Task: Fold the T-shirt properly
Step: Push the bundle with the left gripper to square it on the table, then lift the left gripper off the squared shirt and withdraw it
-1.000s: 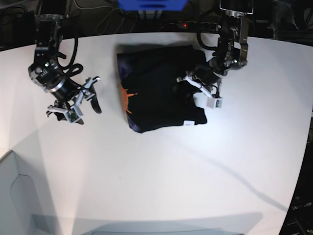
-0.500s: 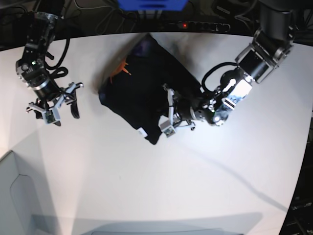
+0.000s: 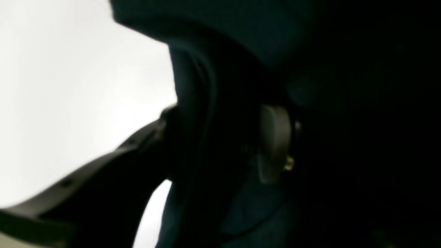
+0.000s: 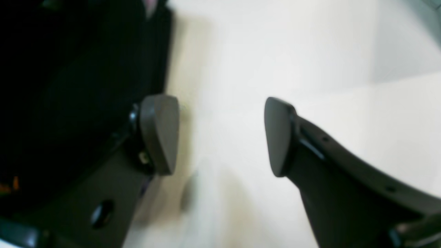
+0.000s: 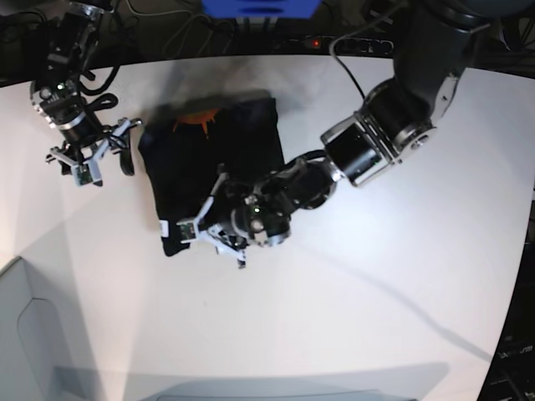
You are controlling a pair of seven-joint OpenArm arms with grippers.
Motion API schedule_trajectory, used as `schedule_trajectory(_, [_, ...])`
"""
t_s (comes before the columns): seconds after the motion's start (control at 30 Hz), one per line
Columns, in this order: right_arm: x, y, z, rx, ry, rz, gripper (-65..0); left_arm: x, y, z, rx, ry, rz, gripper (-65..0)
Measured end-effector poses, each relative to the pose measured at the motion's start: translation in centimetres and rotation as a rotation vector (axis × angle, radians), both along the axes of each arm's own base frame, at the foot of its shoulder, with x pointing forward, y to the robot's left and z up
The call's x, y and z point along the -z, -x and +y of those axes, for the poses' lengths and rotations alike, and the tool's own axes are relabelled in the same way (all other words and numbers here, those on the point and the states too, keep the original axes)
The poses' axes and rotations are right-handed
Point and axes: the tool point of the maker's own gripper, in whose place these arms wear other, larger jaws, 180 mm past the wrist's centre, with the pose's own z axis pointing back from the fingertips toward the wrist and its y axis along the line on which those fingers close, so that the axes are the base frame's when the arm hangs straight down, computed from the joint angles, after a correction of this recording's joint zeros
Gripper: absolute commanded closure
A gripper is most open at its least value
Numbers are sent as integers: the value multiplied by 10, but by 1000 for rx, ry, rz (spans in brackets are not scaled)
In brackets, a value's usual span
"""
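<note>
Two arms low; left tool (image 5: 219, 227) on T-shirt (image 5: 209, 159).

We see the T-shirt (image 5: 213, 163) folded into a compact, roughly square black bundle lying flat on the white counter (image 5: 351, 284), toward its far left part. An orange patch (image 5: 199, 118) shows at its far edge, and a small white tag (image 5: 165, 226) sits at its near left corner.
</note>
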Motion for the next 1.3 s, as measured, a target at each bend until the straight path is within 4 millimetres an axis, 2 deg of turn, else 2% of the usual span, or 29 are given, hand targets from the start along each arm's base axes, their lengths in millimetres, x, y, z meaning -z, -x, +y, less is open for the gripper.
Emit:
schedule_trajectory(0.13, [-2,-1,0,0,0,-8,-403,-8,-1,-15,26,-9,-34,-327])
schedule_trajectory(0.27, [0,1,0,-1,2,1,-403,-18,-12,-12,25,-16,-63,-327])
schedule_trajectory(0.33, [-3,2,0,-3,10,-3,-403,-33,-22,-10,30,-11,-105,-327])
schedule_trajectory(0.4, [-13,0,1,-7,22,-31,-402,-60,-37,-6,-10,59,-147,-327])
schedule_trajectory(0.53, [-30,-7,10,-3,7,-88,-399,-106,-70,14,-123,163,-220,-327])
schedule_trajectory(0.67, [-47,-9,15,0,9,-137,-390,-128,-76,37,-207,264,-244,-327])
schedule_trajectory(0.77, [-50,-8,19,3,7,-146,-331,-138,-77,84,-316,313,-278,-327])
schedule_trajectory(0.83, [-50,-5,24,17,-14,-148,-259,-139,-76,133,-424,324,-307,-327])
schedule_trajectory(0.93, [-40,8,37,25,-62,-117,-119,-121,-60,211,-626,297,-301,-327])
schedule_trajectory(1.03, [-35,14,48,50,-107,-102,-2,-103,-32,269,-786,293,-282,-327])
schedule_trajectory(1.17, [-29,20,49,55,-116,-82,0,-85,-2,323,-948,260,-260,-327])
schedule_trajectory(1.23, [-24,23,50,57,-125,-70,0,-80,10,337,-989,256,-252,-327])
schedule_trajectory(1.3, [-10,26,50,64,-146,-33,0,-71,21,344,-1015,239,-231,-327])
